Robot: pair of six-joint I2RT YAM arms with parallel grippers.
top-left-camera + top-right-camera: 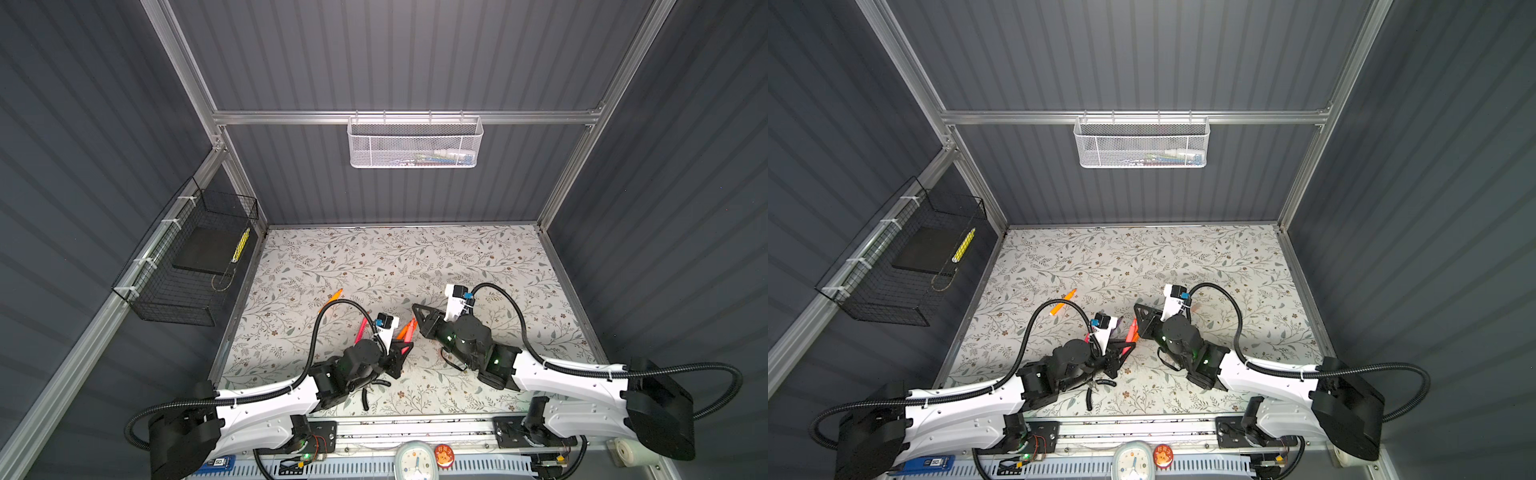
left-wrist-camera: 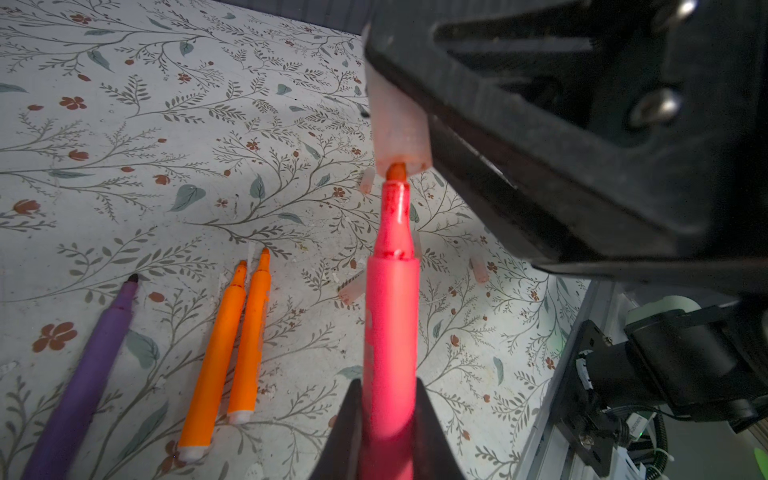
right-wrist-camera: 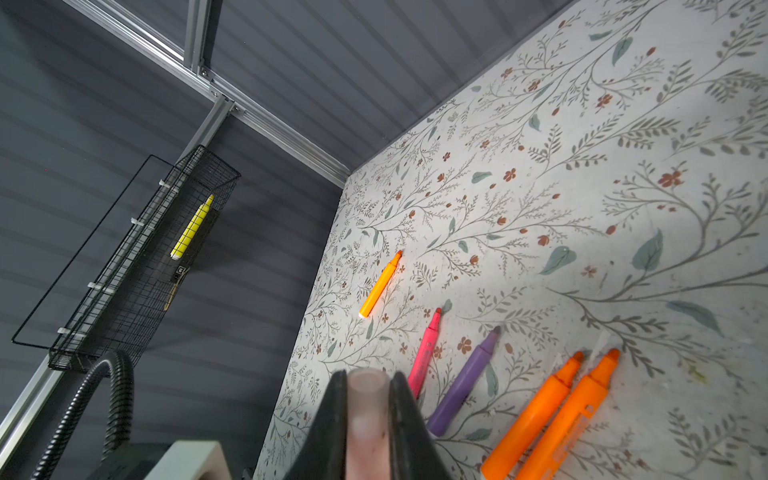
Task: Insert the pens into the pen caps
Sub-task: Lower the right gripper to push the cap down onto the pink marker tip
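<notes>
Toward the front of the floral table [image 1: 498, 257], the left gripper [image 2: 388, 401] is clenched on a pink pen [image 2: 390, 316], whose orange-red tip sits at the mouth of a translucent pen cap [image 2: 400, 124] clamped in the right gripper [image 3: 368, 395]. Just beyond, on the table, lie two orange pens [image 2: 215, 365] side by side, a purple pen [image 2: 83, 382] and a second pink pen [image 3: 424, 357], with loose pen caps [image 2: 478, 268] scattered near them. Farther off, toward the table's left side, lies a single yellow-orange pen [image 1: 334, 296], well apart from the rest.
</notes>
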